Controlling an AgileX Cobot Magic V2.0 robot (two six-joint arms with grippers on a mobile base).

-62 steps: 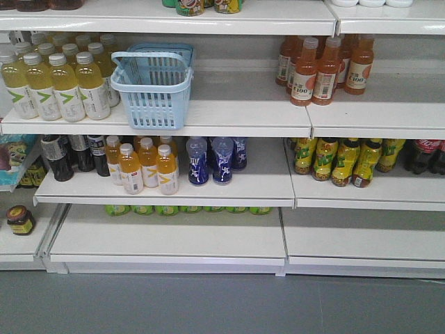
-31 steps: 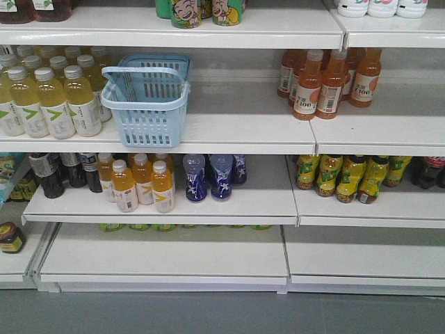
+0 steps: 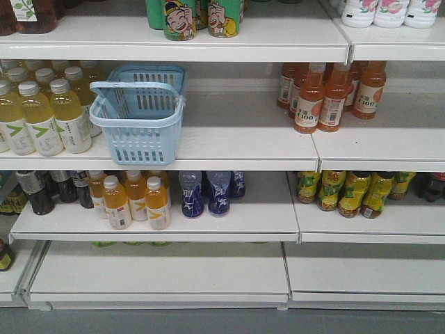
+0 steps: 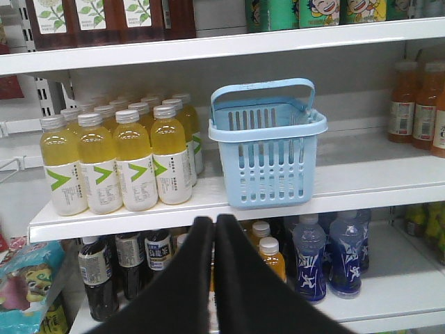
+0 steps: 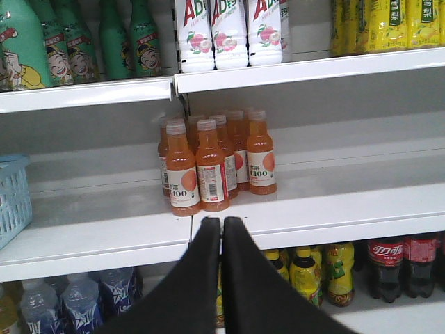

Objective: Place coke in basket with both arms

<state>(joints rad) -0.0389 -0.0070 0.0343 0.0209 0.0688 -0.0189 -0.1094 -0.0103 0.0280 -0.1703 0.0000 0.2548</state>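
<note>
The coke point(image 5: 386, 266) is hard to make out. It looks like a few dark bottles with red labels at the far right of the lower shelf, with their caps hidden by the shelf edge above. In the front view the frame edge cuts them off. The basket point(image 3: 142, 142) stands a shelf higher and well off to the left, with its handle up. It is just beside the yellow bottles point(image 3: 42, 122), whose outer rows run out of frame. In the right wrist view only a corner of the basket shows.

Of each arm, only the black fingers show at the bottom of its wrist view. The left claw point(image 4: 213, 223) is pressed closed and holds nothing. It sits low in front of the yellow bottles and the basket. The right claw point(image 5: 221, 223) is also closed and empty, below the orange bottles point(image 5: 208, 167).

Something green point(image 3: 128, 243) peeks out under the lowest bottles, too little of it to tell what. The shelves point(image 3: 236, 142) are white metal with long bare stretches, set against a pale back wall, over a grey floor point(image 3: 222, 321).
</note>
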